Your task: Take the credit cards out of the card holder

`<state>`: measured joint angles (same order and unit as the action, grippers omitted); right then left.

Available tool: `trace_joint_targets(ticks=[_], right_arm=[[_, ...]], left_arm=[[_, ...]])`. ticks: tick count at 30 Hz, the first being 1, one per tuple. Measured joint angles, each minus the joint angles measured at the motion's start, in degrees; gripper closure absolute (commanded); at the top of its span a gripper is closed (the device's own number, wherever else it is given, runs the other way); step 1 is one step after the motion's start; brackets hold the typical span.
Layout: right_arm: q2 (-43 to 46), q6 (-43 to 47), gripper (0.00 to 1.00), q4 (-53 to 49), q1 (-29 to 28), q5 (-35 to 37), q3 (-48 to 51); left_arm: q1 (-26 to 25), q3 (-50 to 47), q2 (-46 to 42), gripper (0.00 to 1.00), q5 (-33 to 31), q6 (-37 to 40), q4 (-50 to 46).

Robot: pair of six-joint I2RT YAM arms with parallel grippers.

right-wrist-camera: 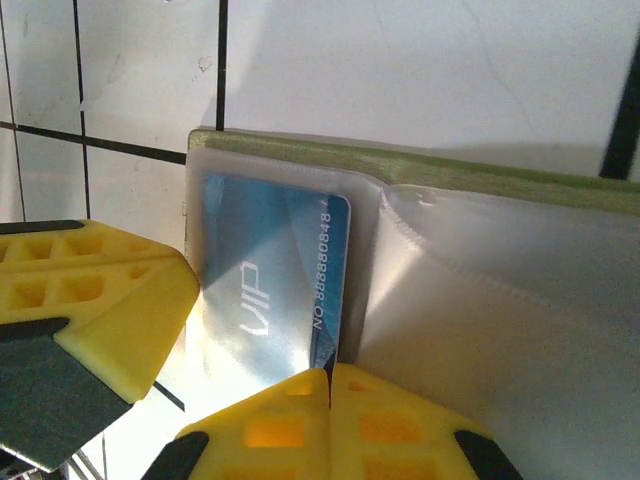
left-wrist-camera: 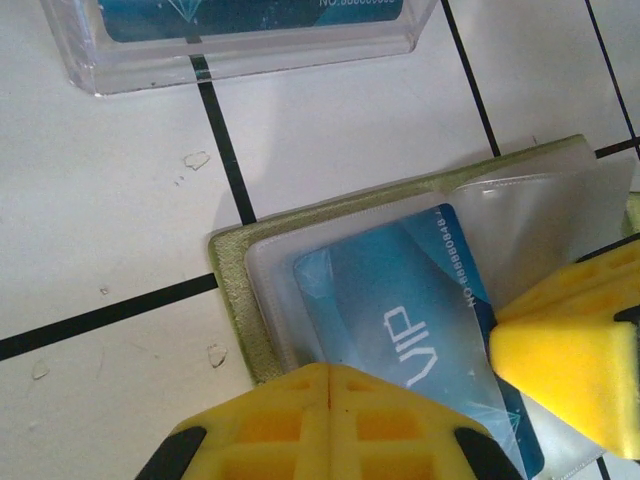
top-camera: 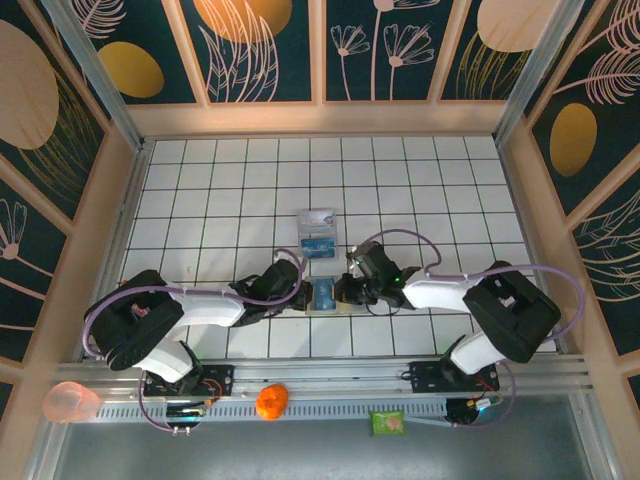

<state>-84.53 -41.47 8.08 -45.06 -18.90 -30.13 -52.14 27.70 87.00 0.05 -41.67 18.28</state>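
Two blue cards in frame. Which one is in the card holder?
The VIP card, tucked inside the yellow-green card holder. The other blue card lies in the clear tray beyond it.

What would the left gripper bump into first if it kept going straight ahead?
Most likely the blue VIP card lying in the open card holder, right ahead of the left gripper. A clear plastic box sits farther on, though depth is unclear.

From above and behind the arm bases [top-camera: 190, 380], my top camera looks down on the whole counter [top-camera: 400, 180]. Both wrist cameras sit close, sharing the card holder [left-wrist-camera: 228, 300] and blue card [left-wrist-camera: 400, 300].
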Motion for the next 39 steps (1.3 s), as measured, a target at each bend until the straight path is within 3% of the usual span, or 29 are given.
trace_joint_targets(ticks=[13, 21, 32, 37, 39], right_arm=[[10.14, -0.83, 1.0, -5.53, 1.27, 2.29, 2.91], [5.99, -0.63, 0.99, -5.05, 0.24, 1.99, 1.09], [2.6, -0.66, 0.75, -2.75, -0.22, 0.76, 0.79], [1.25, -0.83, 0.75, -1.31, -0.2, -0.15, 0.79], [0.79, -0.85, 0.8, -0.5, -0.2, -0.72, 0.79]], left_arm=[[0.02, -1.31, -1.68, 1.0, -0.02, -0.17, -0.35], [0.07, -1.31, -1.73, 1.0, 0.17, -0.17, -0.48], [0.09, -1.31, -1.73, 1.0, 0.81, -0.15, -0.48], [0.07, -1.31, -1.73, 1.0, 0.92, -0.15, -0.48], [0.09, -1.31, -1.73, 1.0, 0.96, -0.15, -0.48]])
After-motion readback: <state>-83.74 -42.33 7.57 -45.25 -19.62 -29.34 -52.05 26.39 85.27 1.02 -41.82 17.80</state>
